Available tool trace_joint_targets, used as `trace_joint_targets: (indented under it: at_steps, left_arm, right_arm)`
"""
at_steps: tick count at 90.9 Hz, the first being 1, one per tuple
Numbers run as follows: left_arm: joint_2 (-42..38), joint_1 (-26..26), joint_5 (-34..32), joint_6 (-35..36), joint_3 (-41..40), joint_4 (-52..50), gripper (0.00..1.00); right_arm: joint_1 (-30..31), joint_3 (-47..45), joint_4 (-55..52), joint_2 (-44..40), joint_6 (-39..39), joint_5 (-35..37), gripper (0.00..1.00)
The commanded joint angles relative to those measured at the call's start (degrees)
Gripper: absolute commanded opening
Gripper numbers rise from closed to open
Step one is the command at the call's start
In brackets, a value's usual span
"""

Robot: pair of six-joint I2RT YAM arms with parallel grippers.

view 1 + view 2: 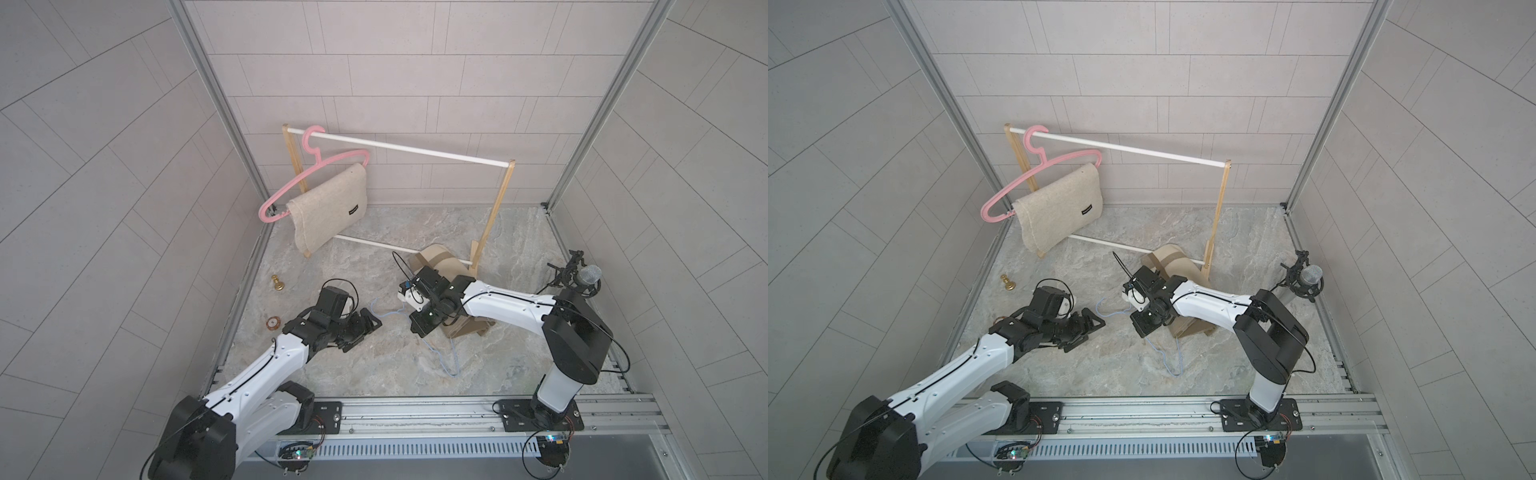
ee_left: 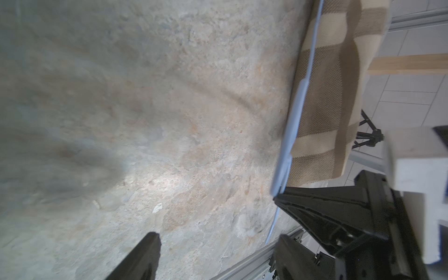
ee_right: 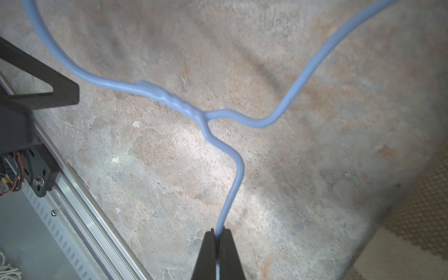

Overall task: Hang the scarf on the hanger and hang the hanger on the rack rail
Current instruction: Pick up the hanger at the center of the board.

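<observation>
A light blue wire hanger (image 1: 440, 353) (image 1: 1167, 357) (image 3: 174, 100) (image 2: 294, 121) lies on the stone table, its hook end pointing toward my left arm. My right gripper (image 3: 217, 232) (image 1: 422, 328) (image 1: 1144, 326) is shut on one shoulder wire just below the twisted neck. The tan and brown striped scarf (image 1: 436, 259) (image 1: 1173, 259) (image 2: 339, 97) (image 3: 424, 206) is bunched on the table under the right arm, partly hidden by it. My left gripper (image 2: 219, 237) (image 1: 361, 332) (image 1: 1086, 332) stands open and empty, low over the table beside the hook.
A wooden rack with white rods (image 1: 399, 147) stands at the back, carrying a pink hanger (image 1: 316, 166) with a beige cloth (image 1: 328, 203). A brass piece (image 1: 277, 284) and a small round object (image 1: 273, 323) lie at the left edge. A microphone (image 1: 586, 276) stands at the right.
</observation>
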Motion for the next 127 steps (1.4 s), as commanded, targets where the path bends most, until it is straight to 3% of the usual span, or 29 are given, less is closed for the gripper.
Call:
trace_joint_targets:
  at_steps: [1, 16, 34, 60, 71, 87, 103, 116, 127]
  left_arm:
    - [0.2, 0.37, -0.48, -0.57, 2.37, 2.95, 0.76]
    - [2.07, 0.45, -3.65, -2.75, 3.15, 4.34, 0.75]
    - [5.96, 0.45, -4.02, -3.59, 4.75, 7.26, 0.65]
    - [6.26, 0.46, -3.28, -2.21, 7.29, 6.86, 0.11]
    - [4.04, 0.46, -2.93, -3.43, 7.79, 5.27, 0.0]
    - [1.57, 0.4, -1.62, -6.06, 8.76, 4.06, 0.0]
    - [0.38, 0.36, -1.1, -6.62, 9.83, 3.48, 0.0]
    - [0.64, 0.37, -0.89, -6.44, 10.74, 2.85, 0.0]
    - [0.72, 0.37, -1.15, -6.09, 11.23, 2.28, 0.0]
  right_arm:
    - [0.17, -0.59, 0.92, -1.57, 0.46, -1.69, 0.0]
    - [0.22, -1.01, 1.22, -2.62, 0.71, -3.86, 0.0]
    - [0.28, -2.21, 2.73, -3.44, 1.62, -6.91, 0.0]
    - [0.31, -3.16, 2.68, -5.61, 2.31, -5.38, 0.0]
    - [0.68, -3.07, 2.0, -7.93, 2.66, -1.13, 0.0]
    - [2.12, -4.14, 3.27, -10.57, 3.51, 3.85, 0.37]
    - [2.77, -3.54, 4.39, -7.72, 3.37, 3.92, 0.43]
    - [4.14, -2.63, 4.26, -5.17, 3.02, 4.74, 0.39]
    - [4.18, -2.38, 4.47, -5.7, 3.68, 4.73, 0.1]
